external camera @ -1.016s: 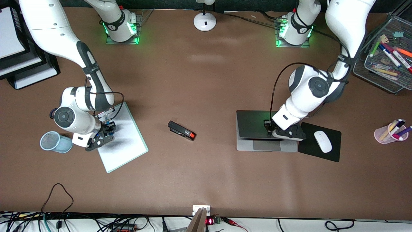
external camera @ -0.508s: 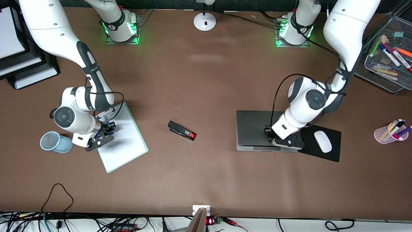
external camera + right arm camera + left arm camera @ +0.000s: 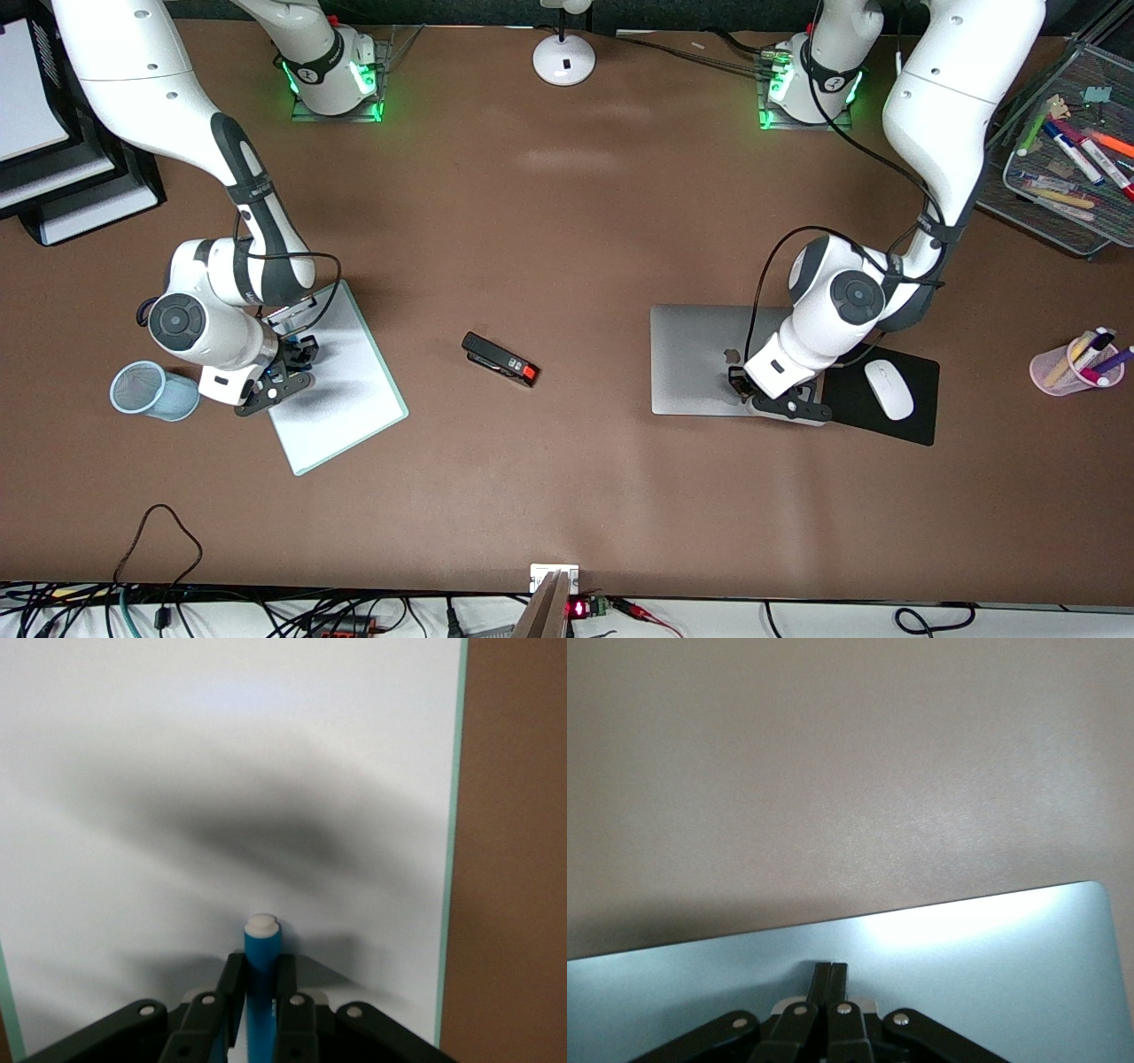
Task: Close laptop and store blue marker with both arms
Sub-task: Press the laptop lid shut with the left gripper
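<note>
Brown desk (image 3: 567,221) surface runs under both arms, with a black-and-red stapler (image 3: 500,359) lying at its middle. Toward the left arm's end, the slim silver-grey laptop (image 3: 695,359) lies shut flat beside a black mouse pad (image 3: 921,425), and the left gripper (image 3: 740,385) presses its lid with fingers (image 3: 828,979) together and empty. Toward the right arm's end, the right gripper (image 3: 297,354) hangs low over a white rectangular board (image 3: 345,399), fingers (image 3: 232,979) clamped on the short blue marker with a white end (image 3: 262,961). Next, I judge, the marker should be lifted straight up, kept firmly pinched, then carried to the pale blue mesh cup (image 3: 151,390) just beside the board, probably its store.
</note>
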`<state>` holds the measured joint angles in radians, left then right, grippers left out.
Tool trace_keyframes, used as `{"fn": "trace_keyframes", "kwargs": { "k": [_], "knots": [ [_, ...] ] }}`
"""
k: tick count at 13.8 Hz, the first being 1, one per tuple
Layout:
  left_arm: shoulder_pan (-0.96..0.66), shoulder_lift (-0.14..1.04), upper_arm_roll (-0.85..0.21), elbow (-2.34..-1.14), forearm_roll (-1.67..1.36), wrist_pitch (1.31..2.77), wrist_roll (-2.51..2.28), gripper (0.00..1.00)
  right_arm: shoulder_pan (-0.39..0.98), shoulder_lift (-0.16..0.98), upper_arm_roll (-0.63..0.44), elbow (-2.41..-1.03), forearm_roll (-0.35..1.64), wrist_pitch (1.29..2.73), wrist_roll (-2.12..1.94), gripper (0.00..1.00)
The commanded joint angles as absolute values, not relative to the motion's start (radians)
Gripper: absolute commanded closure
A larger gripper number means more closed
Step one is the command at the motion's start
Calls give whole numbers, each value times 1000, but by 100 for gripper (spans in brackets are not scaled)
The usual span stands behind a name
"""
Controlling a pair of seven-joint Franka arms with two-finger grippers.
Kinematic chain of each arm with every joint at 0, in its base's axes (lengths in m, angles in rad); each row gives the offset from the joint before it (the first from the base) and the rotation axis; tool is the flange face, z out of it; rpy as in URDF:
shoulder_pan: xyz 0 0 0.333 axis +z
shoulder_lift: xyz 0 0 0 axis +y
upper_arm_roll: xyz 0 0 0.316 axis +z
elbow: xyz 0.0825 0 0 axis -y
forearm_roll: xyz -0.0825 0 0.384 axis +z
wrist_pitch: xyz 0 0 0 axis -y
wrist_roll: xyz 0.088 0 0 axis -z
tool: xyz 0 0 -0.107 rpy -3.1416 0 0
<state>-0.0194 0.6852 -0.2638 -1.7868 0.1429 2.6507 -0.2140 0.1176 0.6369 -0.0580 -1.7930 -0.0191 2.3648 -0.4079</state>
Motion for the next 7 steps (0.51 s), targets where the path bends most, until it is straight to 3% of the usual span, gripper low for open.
{"fn": "trace_keyframes", "kwargs": {
  "k": [1,7],
  "knots": [
    [-34,718,-252,-1750,169,2671,-224,100,115,640,-52,-1781,-18,2370,-422,86],
    [-34,739,-249,-1743,172,2689,-224,100,121,600,-52,-1759,-21,2365,-428,94]
  ]
}}
